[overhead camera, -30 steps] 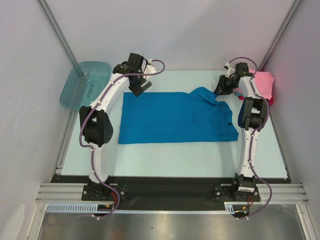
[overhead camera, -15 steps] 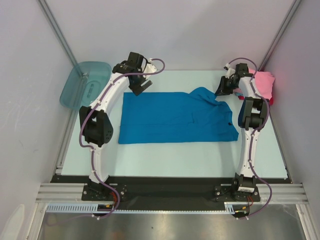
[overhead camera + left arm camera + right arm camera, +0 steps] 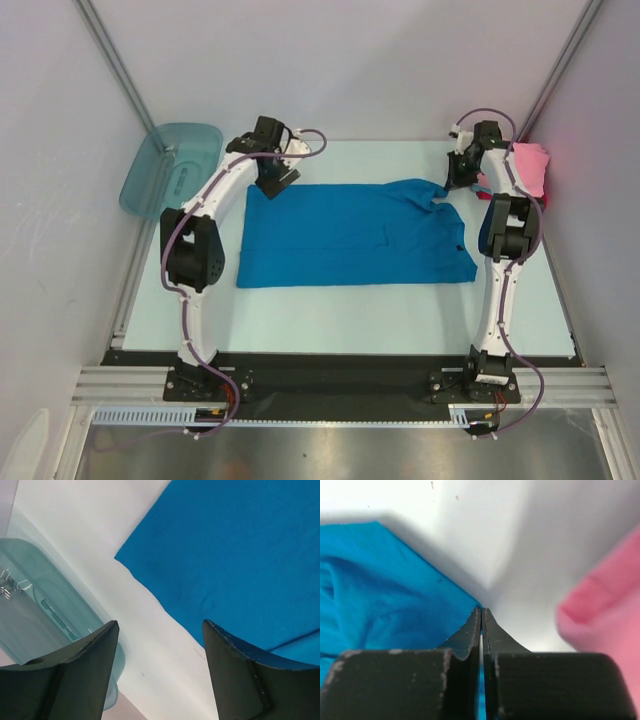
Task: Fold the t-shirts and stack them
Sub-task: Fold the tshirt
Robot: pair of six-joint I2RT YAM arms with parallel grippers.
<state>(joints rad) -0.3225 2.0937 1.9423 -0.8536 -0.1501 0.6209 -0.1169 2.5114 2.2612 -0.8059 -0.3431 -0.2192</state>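
A bright blue t-shirt [image 3: 350, 235] lies spread flat across the middle of the table. My right gripper [image 3: 456, 177] is at its far right corner and shut on the blue cloth; a thin strip of blue t-shirt [image 3: 380, 580] shows between the closed jaws of the right gripper [image 3: 481, 609]. A pink t-shirt [image 3: 530, 168] lies bunched at the far right, just beside that gripper, and shows blurred as the pink t-shirt [image 3: 610, 605]. My left gripper [image 3: 275, 180] hovers open over the table by the far left corner of the blue t-shirt [image 3: 240, 555], with nothing between the jaws of the left gripper [image 3: 160, 622].
A translucent teal tub [image 3: 170, 165] leans at the table's far left edge, close to the left gripper, and fills the left of the wrist view as the teal tub [image 3: 40, 605]. A red edge [image 3: 546, 204] peeks from under the pink shirt. White walls enclose the table.
The right gripper has closed on the blue shirt's far right corner and begun to draw it outward. The left gripper's jaws narrowed slightly and it shifted a little.
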